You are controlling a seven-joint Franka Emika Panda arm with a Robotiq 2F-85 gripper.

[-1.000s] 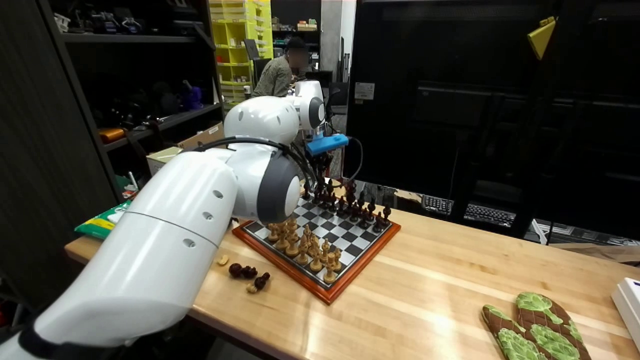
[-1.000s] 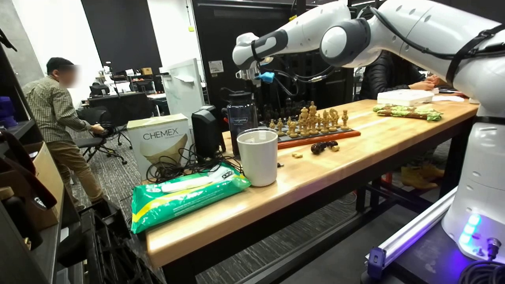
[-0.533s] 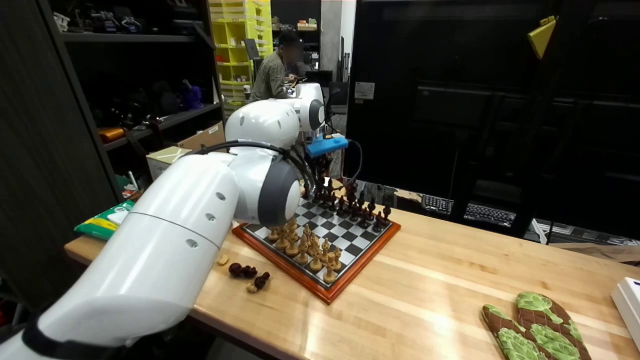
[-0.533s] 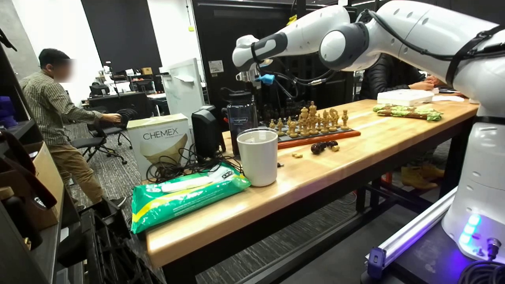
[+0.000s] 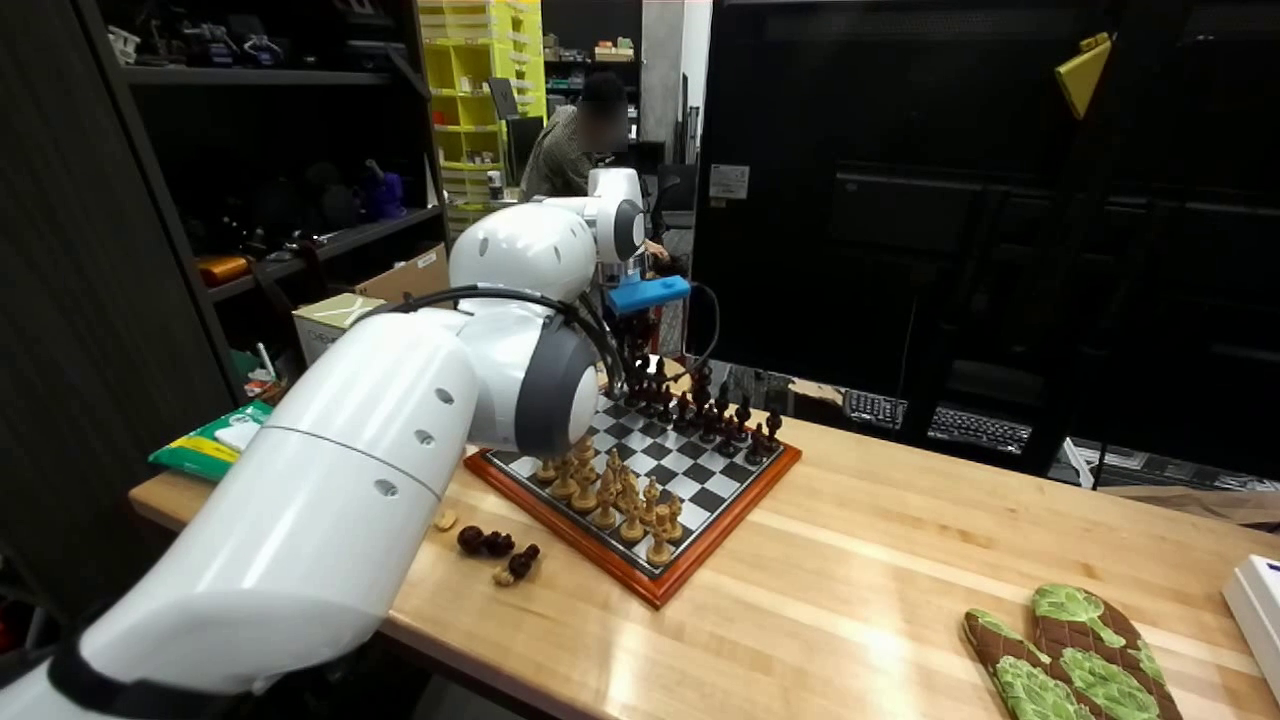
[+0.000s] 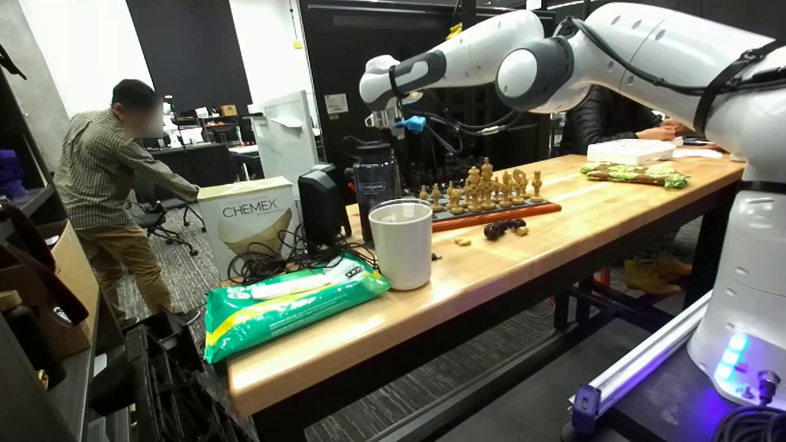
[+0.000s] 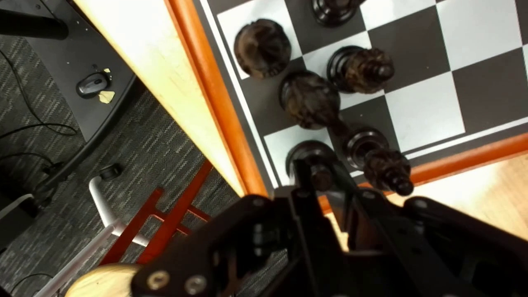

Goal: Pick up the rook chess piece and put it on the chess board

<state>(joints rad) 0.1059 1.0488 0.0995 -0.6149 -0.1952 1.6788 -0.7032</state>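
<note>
The chess board (image 5: 655, 452) lies on the wooden table, with light pieces on its near side and dark pieces on its far side. In the wrist view its reddish rim (image 7: 214, 95) runs past a corner square. A dark rook (image 7: 310, 149) stands upright over that corner square. My gripper (image 7: 321, 166) has its fingertips close on both sides of the rook's upper part. Whether the rook's base touches the board is not clear. In an exterior view the gripper (image 5: 632, 338) is low over the board's far corner; in an exterior view the bottle hides the fingers.
Dark pieces stand beside the rook, one leaning in view (image 7: 387, 169). Loose pieces (image 5: 486, 542) lie on the table before the board. A blue bottle (image 6: 376, 184), white cup (image 6: 402, 245), green pack (image 6: 295, 307) and speaker (image 6: 322, 209) stand near. An oven mitt (image 5: 1090, 650) lies farther off.
My gripper has come down a little and shifted slightly left in an exterior view. The board and loose pieces stay put. A person in the background has moved.
</note>
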